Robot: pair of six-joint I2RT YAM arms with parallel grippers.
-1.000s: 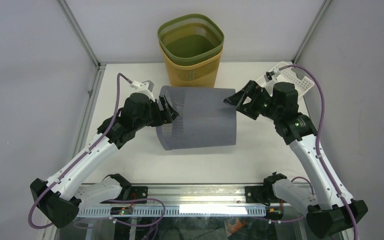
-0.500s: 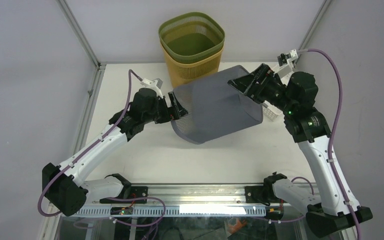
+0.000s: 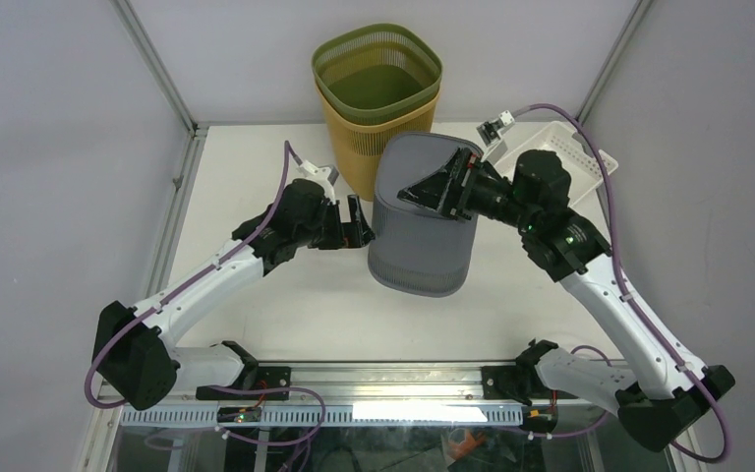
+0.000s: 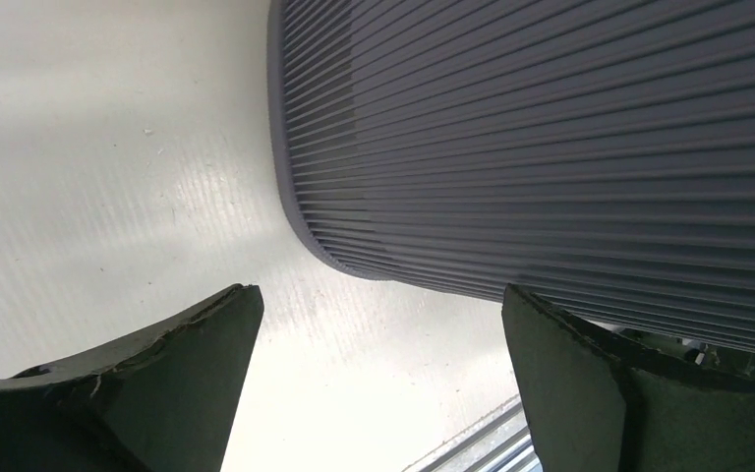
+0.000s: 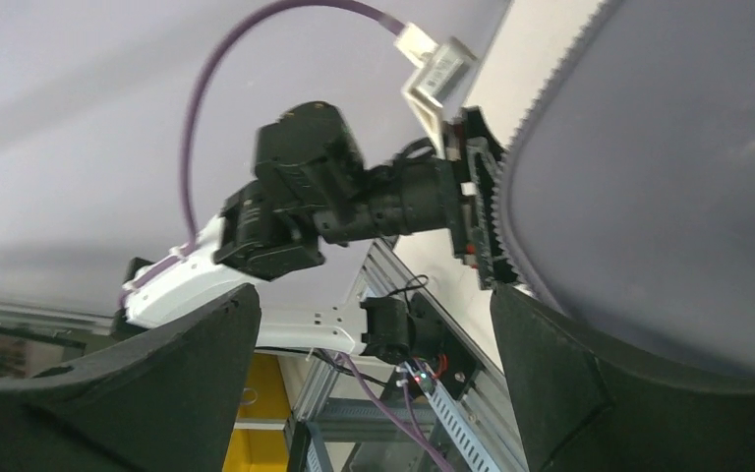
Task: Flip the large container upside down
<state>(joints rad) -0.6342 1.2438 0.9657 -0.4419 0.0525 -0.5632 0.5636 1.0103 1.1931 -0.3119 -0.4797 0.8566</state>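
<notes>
The large grey ribbed container stands in the middle of the table with its solid base facing up and its open rim down. My left gripper is open just to the left of its wall, apart from it. In the left wrist view the ribbed wall and rim fill the upper right. My right gripper is open, spread over the upturned base. In the right wrist view the smooth base lies beside the right finger and nothing sits between the fingers.
A green basket sits nested in a yellow one right behind the grey container, at the table's back edge. A white perforated tray lies at the back right. A metal rail runs along the front edge.
The container swung from lying on its side to standing base-up. Both grippers let go: the left drew off the rim to its left side, the right came over the base.
</notes>
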